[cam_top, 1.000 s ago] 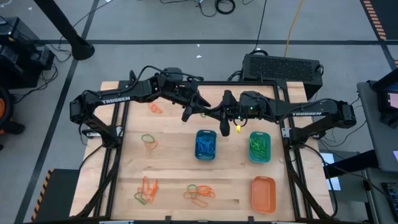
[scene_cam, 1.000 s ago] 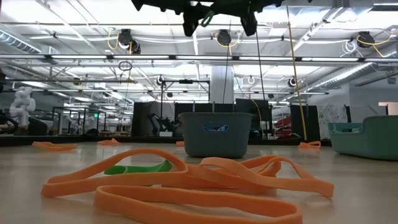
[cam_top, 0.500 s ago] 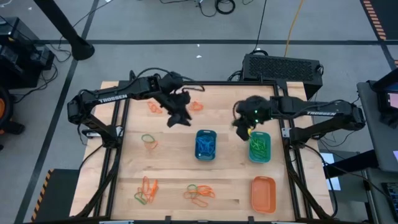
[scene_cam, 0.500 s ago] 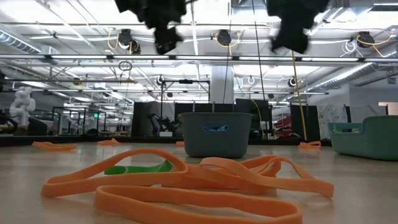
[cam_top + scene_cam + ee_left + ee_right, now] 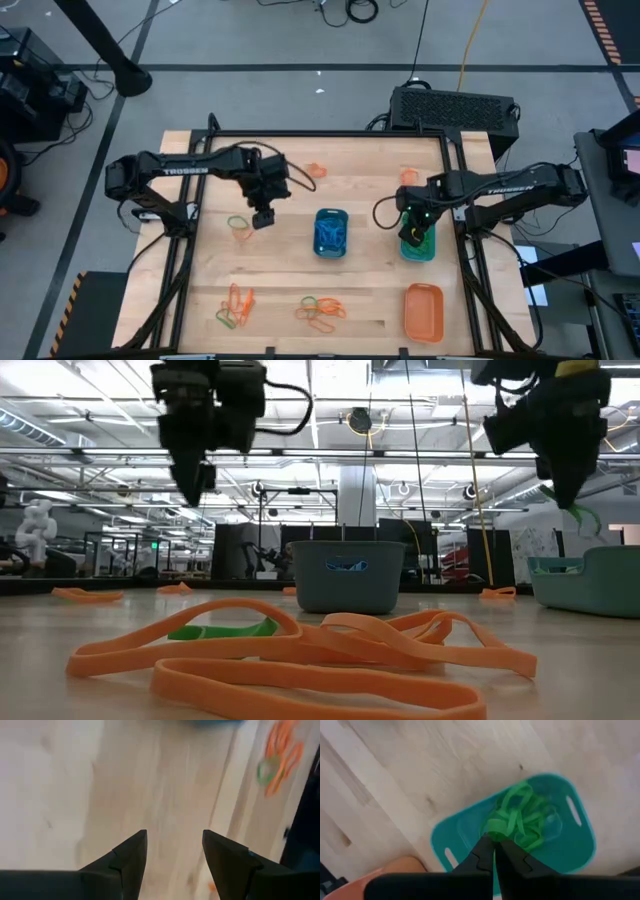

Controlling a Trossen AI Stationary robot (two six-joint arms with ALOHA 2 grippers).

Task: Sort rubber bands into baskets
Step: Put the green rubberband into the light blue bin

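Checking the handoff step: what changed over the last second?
Arms split from mid-table. Right gripper, shut on a green rubber band, moved over the teal basket. Left gripper, open and empty, swung toward the table's left. Baskets and loose bands unmoved.

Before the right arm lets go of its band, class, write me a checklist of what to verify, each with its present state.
1. Right gripper shut on a green rubber band: ok.
2. Gripper above the teal-green basket: ok.
3. Band colour matches the basket's contents: ok.
4. Left gripper open, empty, away over bare table: ok.
5. Band clear of the fingers for a clean drop: cannot tell.
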